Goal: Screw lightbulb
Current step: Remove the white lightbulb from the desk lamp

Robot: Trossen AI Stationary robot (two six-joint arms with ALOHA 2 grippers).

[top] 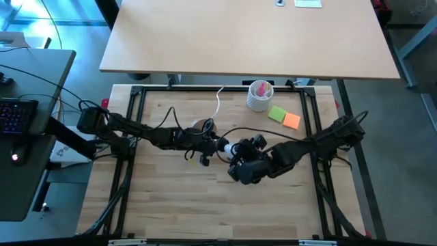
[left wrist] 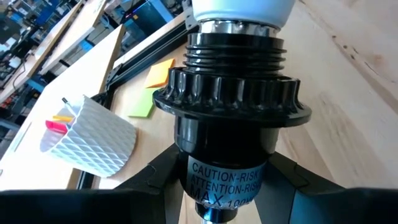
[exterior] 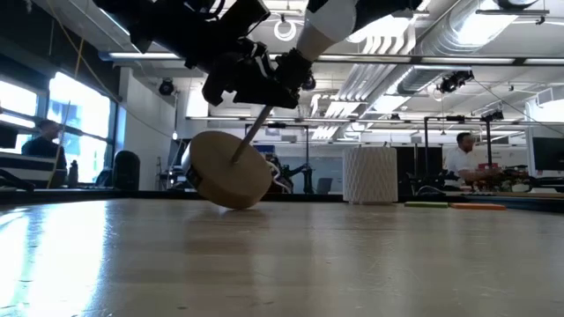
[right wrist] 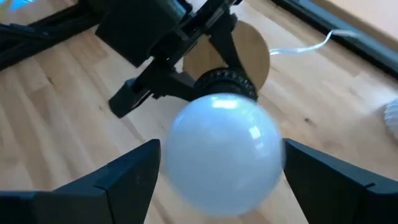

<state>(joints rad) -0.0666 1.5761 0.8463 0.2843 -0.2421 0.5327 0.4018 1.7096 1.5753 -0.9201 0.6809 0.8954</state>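
The lightbulb [right wrist: 224, 155], white and round, sits with its silvery screw base [left wrist: 239, 28] in the black socket [left wrist: 233, 106] of the round wooden stand [exterior: 231, 170]. The stand is tipped, with only its lower edge on the table. My left gripper [left wrist: 227, 186] is shut on the socket at the table's middle [top: 212, 142]. My right gripper [right wrist: 221, 155] comes from the right [top: 239, 156] and is closing on the bulb's glass. In the low view the bulb [exterior: 330, 26] points up and to the right. My left gripper pinches the black socket's lower barrel, at the printed warning label [left wrist: 217, 183], between its two fingers [left wrist: 155, 180]. The socket stands out beyond the fingers with the bulb at its far end. The stand is tilted, its wooden base edge [exterior: 225, 204] on the table. My right gripper is closing on the bulb's white globe at its widest part [right wrist: 171, 149], one finger [right wrist: 134, 174] on each side. The fingers reach along the bulb's axis from its rounded end. The bulb is clear of the table, its base in the socket.
A white patterned cup with pink contents [top: 260, 96] stands at the far side, with green [top: 277, 113] and orange [top: 291, 121] sticky notes to its right. A white cord [top: 218, 102] runs from the stand to the far edge. People sit beyond the table.
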